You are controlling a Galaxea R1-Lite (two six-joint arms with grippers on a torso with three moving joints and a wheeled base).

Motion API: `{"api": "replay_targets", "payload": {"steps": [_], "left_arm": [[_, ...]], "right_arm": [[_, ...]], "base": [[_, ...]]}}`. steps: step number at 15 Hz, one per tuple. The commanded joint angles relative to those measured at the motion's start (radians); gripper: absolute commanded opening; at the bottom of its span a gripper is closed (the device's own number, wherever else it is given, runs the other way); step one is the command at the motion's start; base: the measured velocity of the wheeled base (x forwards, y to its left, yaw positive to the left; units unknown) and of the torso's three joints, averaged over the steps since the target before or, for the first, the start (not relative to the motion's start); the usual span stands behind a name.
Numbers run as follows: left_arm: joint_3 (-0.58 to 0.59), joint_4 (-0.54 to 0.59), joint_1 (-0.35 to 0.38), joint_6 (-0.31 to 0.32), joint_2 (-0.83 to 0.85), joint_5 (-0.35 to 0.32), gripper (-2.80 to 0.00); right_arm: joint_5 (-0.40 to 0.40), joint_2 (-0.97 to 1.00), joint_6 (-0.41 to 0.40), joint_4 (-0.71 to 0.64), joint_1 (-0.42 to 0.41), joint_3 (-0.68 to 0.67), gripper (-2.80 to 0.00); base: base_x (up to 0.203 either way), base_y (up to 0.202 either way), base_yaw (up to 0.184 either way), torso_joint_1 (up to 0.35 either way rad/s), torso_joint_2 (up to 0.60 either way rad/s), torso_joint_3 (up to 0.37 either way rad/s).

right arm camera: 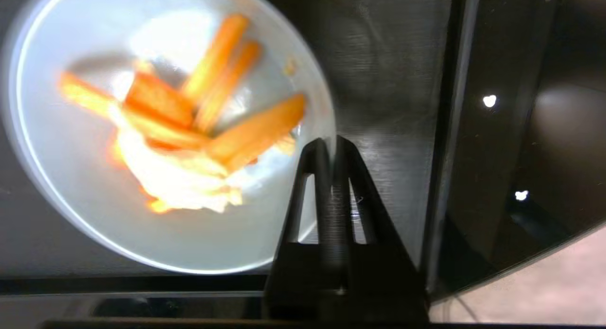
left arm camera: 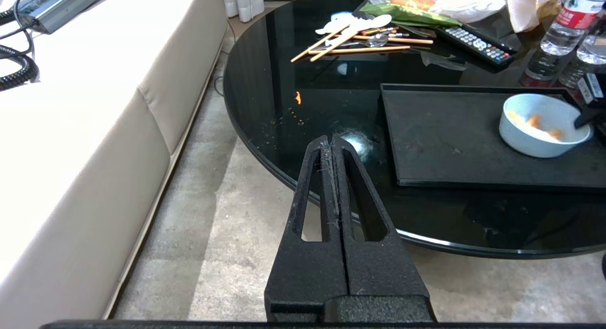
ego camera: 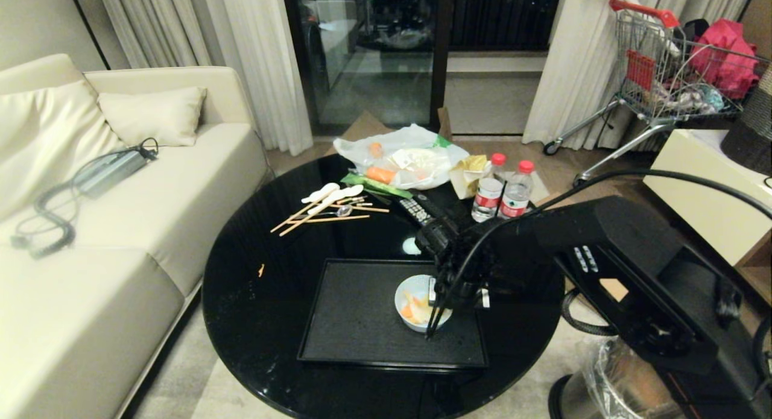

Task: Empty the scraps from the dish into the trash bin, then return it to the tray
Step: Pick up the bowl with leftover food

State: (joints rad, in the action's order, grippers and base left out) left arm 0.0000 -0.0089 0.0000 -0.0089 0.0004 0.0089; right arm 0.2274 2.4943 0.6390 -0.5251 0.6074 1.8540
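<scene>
A cream sofa [ego camera: 90, 226] with a coiled cable and power unit lines the far left, well apart from the black tray [ego camera: 356, 322] that anchors the scene on a glossy round table [ego camera: 253, 298]. Off the tray's left edge, a stray orange fragment [ego camera: 261, 269] lies on the table; beyond the tray's far edge sit chopsticks and spoons [ego camera: 329, 205], a remote control [ego camera: 416, 209], a plastic bag of food [ego camera: 404, 160] and two water bottles [ego camera: 503, 193].

The left gripper [left arm camera: 331, 142] hangs parked off the table's near-left rim, above carpet, its fingers pressed together and holding nothing.

At the tray's right end stands the dish [ego camera: 419, 301], filled with the scraps [ego camera: 413, 310], orange strips over pale peel. The right gripper [ego camera: 435, 328] reaches down over it, jaws pinched onto the dish's right-hand rim, one finger inside and one outside.

To the tray's lower right, beside the table, the trash bin [ego camera: 609, 383] waits with its clear liner, partly hidden by the arm.

The hold looks thin: a pinch on one smooth wall could let the loaded dish swing or slip during lifting, spilling scraps onto tray or carpet before reaching the bin.
</scene>
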Motion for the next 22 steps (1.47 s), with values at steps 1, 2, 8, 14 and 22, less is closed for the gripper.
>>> {"api": "replay_targets", "payload": {"steps": [1, 2, 8, 14, 22], "left_arm": [[0.000, 0.000, 0.000, 0.000, 0.000, 0.000, -2.80], [0.000, 0.000, 0.000, 0.000, 0.000, 0.000, -2.80], [0.000, 0.000, 0.000, 0.000, 0.000, 0.000, -2.80], [0.000, 0.000, 0.000, 0.000, 0.000, 0.000, -2.80], [0.000, 0.000, 0.000, 0.000, 0.000, 0.000, -2.80]], "right_arm": [[0.003, 0.003, 0.007, -0.006, 0.005, -0.001, -2.80], [0.008, 0.002, 0.017, -0.008, 0.007, -0.001, -2.80], [0.057, -0.017, 0.028, -0.013, 0.015, -0.005, -2.80], [0.062, -0.095, 0.134, -0.090, 0.007, -0.015, -2.80], [0.055, -0.218, 0.250, -0.137, -0.042, -0.132, -2.80]], "base": [[0.000, 0.000, 0.000, 0.000, 0.00, 0.000], [0.000, 0.000, 0.000, 0.000, 0.00, 0.000], [0.000, 0.000, 0.000, 0.000, 0.00, 0.000], [0.000, 0.000, 0.000, 0.000, 0.00, 0.000], [0.000, 0.000, 0.000, 0.000, 0.00, 0.000]]}}
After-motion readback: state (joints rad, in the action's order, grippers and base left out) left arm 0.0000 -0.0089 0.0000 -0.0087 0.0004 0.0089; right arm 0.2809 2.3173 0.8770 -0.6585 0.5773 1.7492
